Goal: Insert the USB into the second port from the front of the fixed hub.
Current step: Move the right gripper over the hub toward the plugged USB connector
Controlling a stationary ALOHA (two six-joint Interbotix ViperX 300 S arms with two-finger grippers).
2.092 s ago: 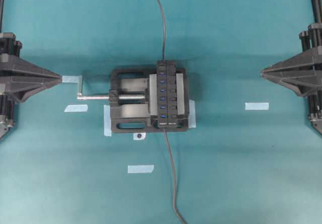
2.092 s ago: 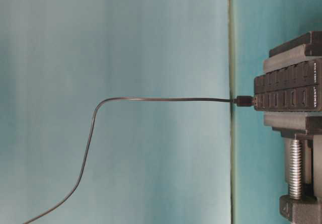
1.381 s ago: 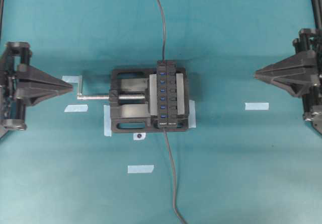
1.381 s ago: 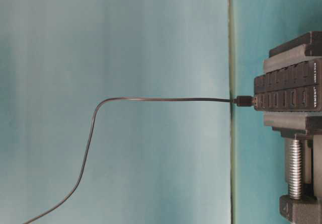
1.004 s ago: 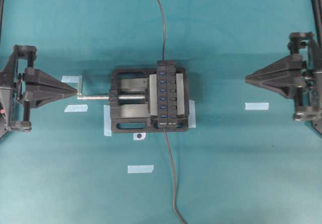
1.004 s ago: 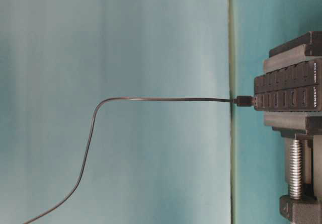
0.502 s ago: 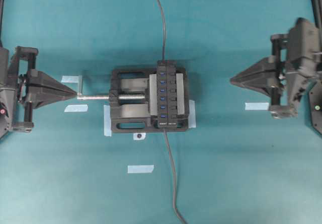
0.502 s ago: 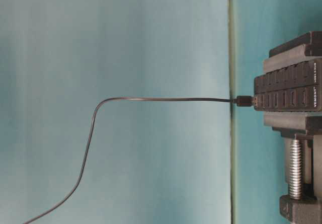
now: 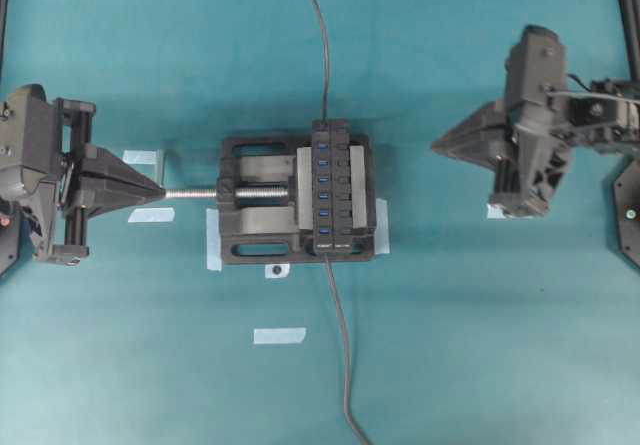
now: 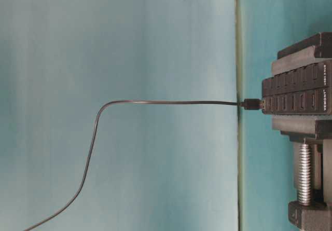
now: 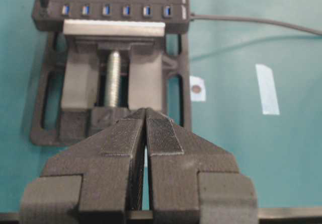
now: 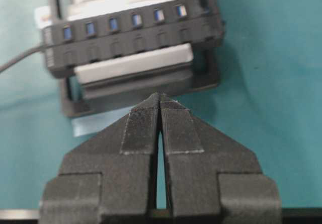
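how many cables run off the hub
2. The thin USB cable leaves the upper end of the fixed hub toward the overhead view's top edge; the thicker cable leaves its lower end toward the bottom edge.

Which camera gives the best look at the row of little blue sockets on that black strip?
The left wrist view: the fixed hub faces it squarely, blue ports sharp in a row. The right wrist view shows the hub tilted and blurrier, overhead shows it small, and table-level catches it sideways without blue.
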